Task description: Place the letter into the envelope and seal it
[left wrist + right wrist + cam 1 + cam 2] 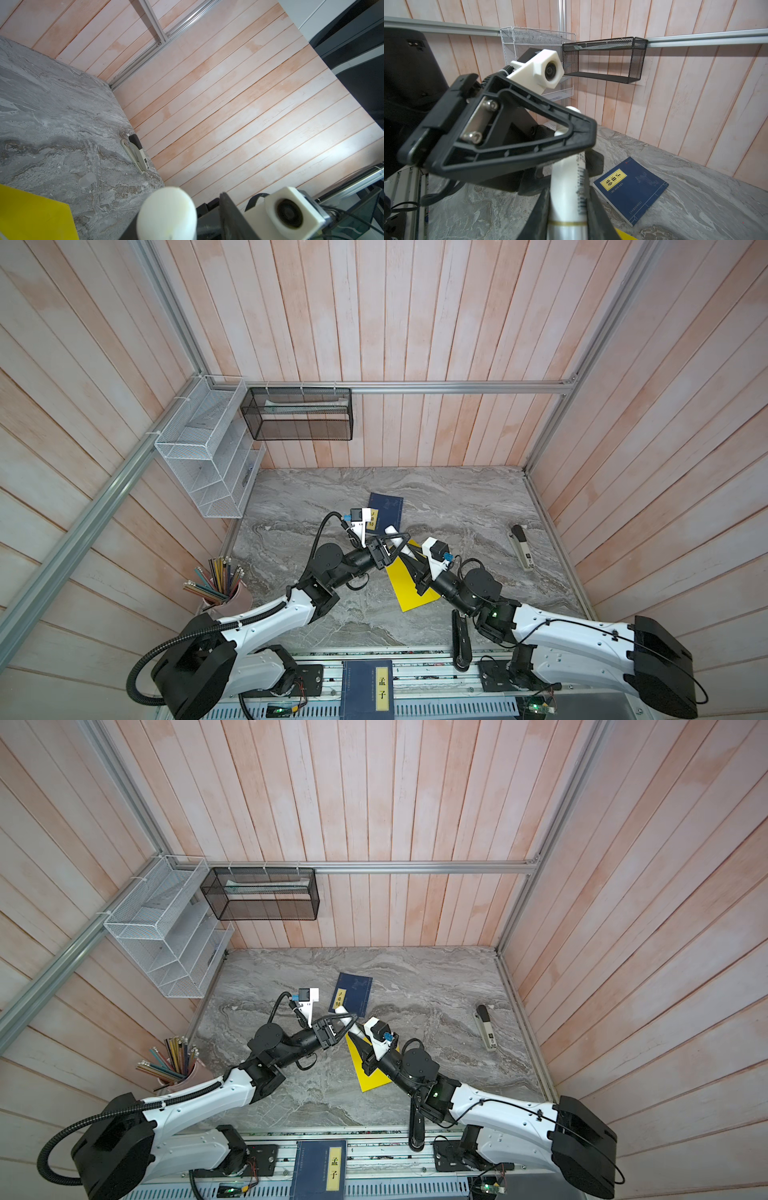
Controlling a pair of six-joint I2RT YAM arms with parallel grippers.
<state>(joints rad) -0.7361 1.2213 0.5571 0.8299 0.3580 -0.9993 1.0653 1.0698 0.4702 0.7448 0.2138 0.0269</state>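
The yellow envelope [405,585] [356,1056] [31,214] lies flat mid-table under both grippers; a corner of it shows in the right wrist view [623,234]. The letter shows in no view. My right gripper [410,556] [360,1042] [566,218] is shut on a white tube [392,531] [338,1009] [566,187] with a barcode and a gold band, held above the envelope. My left gripper [404,540] [353,1020] [185,224] stands open around the tube's far end [166,212], one finger [228,218] apart from it.
A dark blue book [388,508] [631,189] lies just behind the grippers. A stapler [521,545] [138,152] rests near the right wall. A pencil cup [224,589] stands front left, another blue book [368,689] at the front edge. Wire racks [208,448] hang back left.
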